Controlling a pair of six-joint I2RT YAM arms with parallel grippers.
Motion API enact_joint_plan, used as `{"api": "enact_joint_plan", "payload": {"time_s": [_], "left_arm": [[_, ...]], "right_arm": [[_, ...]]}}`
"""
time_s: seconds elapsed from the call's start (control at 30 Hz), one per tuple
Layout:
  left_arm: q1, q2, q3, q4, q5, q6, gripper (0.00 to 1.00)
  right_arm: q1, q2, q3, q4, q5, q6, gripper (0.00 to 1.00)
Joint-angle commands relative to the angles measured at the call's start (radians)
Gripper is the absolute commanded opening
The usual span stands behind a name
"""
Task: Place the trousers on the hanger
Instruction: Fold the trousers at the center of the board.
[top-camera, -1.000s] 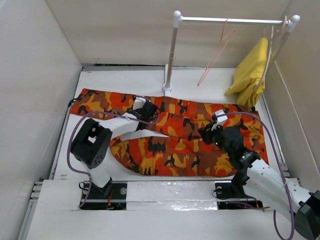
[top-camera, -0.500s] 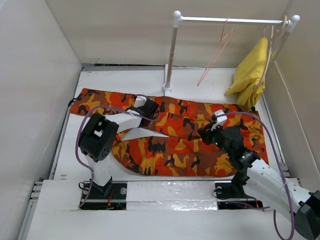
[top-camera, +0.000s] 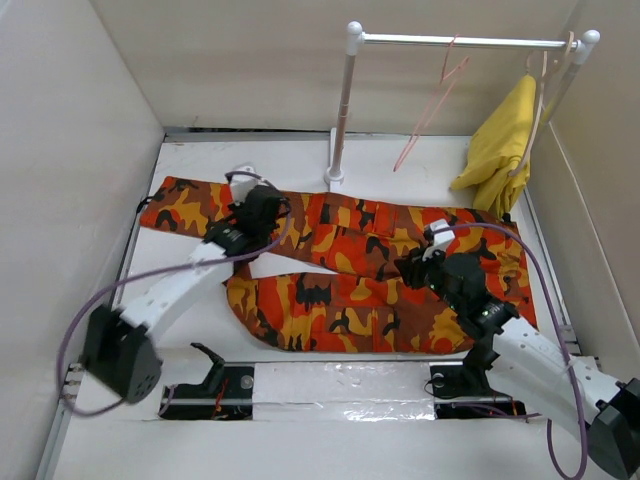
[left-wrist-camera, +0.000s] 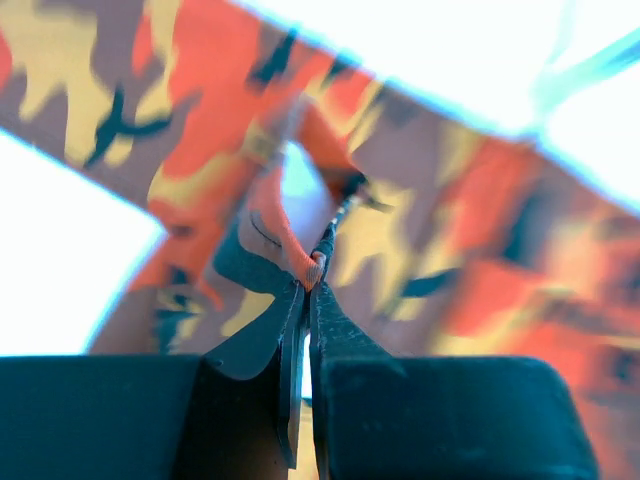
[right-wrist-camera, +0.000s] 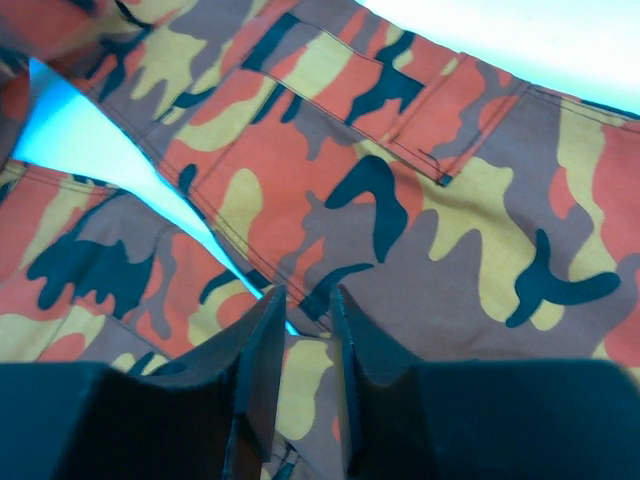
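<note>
The trousers (top-camera: 350, 300) lie spread flat on the white table (top-camera: 200, 160), filling the middle band of the top view from the left side almost to the right edge. One leg runs along the upper part of that band and the other lies below it, with a wedge of bare table showing between them left of centre.

The left end effector (top-camera: 255, 215) is raised above the upper leg, left of centre in the frame. In its wrist view the left end effector (left-wrist-camera: 308, 285) has its fingers (left-wrist-camera: 340, 330) pressed together on a small raised ridge of the camouflage cloth (the pinch sits right at the tips, in the lower middle of that picture).

The right end effector (top-camera: 415, 265) is held above the trousers right of centre. Seen from its wrist, the right end effector (right-wrist-camera: 302, 305) has its fingers (right-wrist-camera: 262, 330) drawn close, with only a narrow gap that is empty.

The hanger (top-camera: 430, 110) hangs by its hook from the rail (top-camera: 460, 41) in the upper right of the top view, well apart from the trousers. Further right on the same rail hangs a yellow garment (top-camera: 495, 150).
</note>
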Motion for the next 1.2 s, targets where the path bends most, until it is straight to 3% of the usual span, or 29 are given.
{"api": "enact_joint_plan", "payload": {"time_s": [0.0,0.17,0.3,0.43,0.53,0.7,0.83,0.97,1.03,1.17], "left_arm": [[0.013,-0.271,-0.005,-0.017,0.052,-0.019,0.0],[0.013,-0.562,0.03,-0.101,-0.013,0.009,0.0],[0.022,-0.787,0.061,-0.185,-0.093,0.023,0.0],[0.022,-0.971,0.007,-0.157,-0.175,0.029,0.0],[0.022,-1.093,-0.057,-0.129,-0.218,0.02,0.0],[0.022,-1.33,-0.14,-0.045,-0.265,0.064,0.0],[0.022,-1.401,-0.142,-0.061,-0.291,0.095,0.0],[0.022,-1.407,-0.156,-0.08,-0.236,0.093,0.0],[0.022,-1.41,-0.163,-0.068,-0.213,0.107,0.0],[0.022,-1.406,-0.182,-0.039,-0.132,0.133,0.0]], "right_arm": [[-0.01,0.023,-0.004,0.016,0.069,0.018,0.35],[-0.019,0.088,-0.001,0.0,0.081,0.062,0.4],[-0.019,0.146,0.003,-0.048,0.003,0.105,0.4],[-0.007,0.185,-0.079,0.047,-0.113,0.183,0.41],[0.015,0.257,-0.111,0.108,-0.103,0.223,0.41],[0.047,0.5,-0.03,0.185,-0.088,0.234,0.42],[0.047,0.724,0.06,0.285,-0.057,0.236,0.41],[0.047,0.839,0.211,0.276,-0.039,0.179,0.41],[0.036,0.834,0.24,0.276,-0.017,0.162,0.41],[0.017,0.623,0.204,0.198,0.069,0.136,0.43]]}}
